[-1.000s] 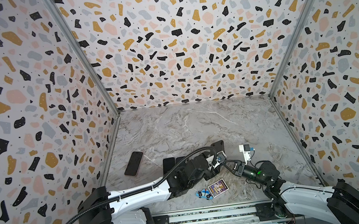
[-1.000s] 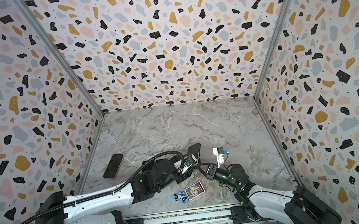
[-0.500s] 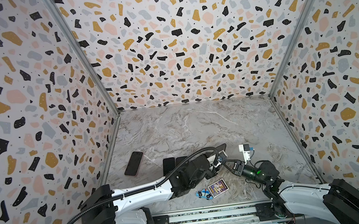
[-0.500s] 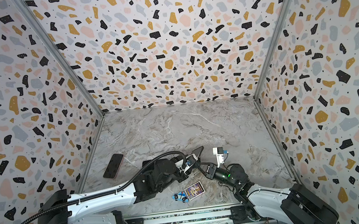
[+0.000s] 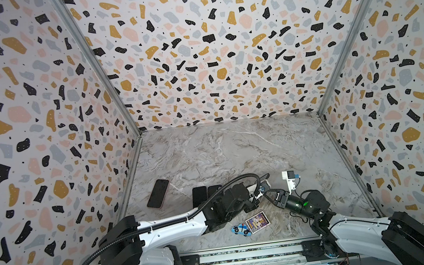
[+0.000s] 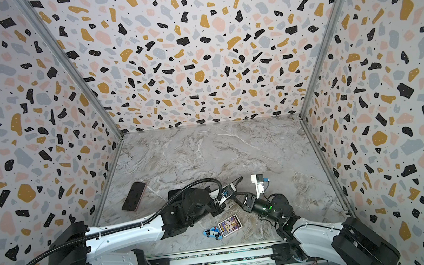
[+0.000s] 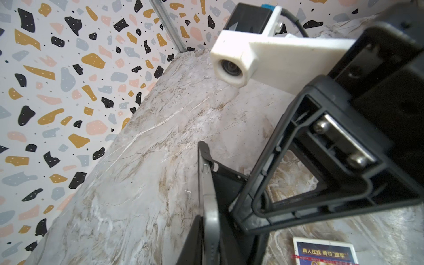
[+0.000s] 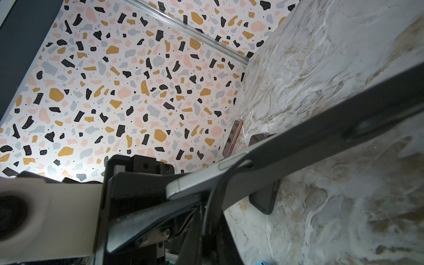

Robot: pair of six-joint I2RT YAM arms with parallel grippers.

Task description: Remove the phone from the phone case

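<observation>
The left hand (image 5: 260,190) clamped the phone (image 8: 202,182) and the right hand (image 5: 267,194) pinched its case (image 8: 332,124) near the marble bench's (image 5: 221,151) front edge; card (image 5: 257,221), toy car (image 5: 241,229) and other phones (image 5: 158,193) lay nearby, terrazzo walls (image 5: 210,57) around.

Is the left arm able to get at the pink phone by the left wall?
Probably not yet: the left gripper is shut on the silver phone, though the way to the pink phone looks free.

Bright, even, diffuse light in both top views; soft shadows on grey marble-look surface (image 5: 234,149) round 6 o'clock. Wide-angle stretch twd edges. Right wrist view: near white plastic camera mount (image 8: 41,218) blurred.
</observation>
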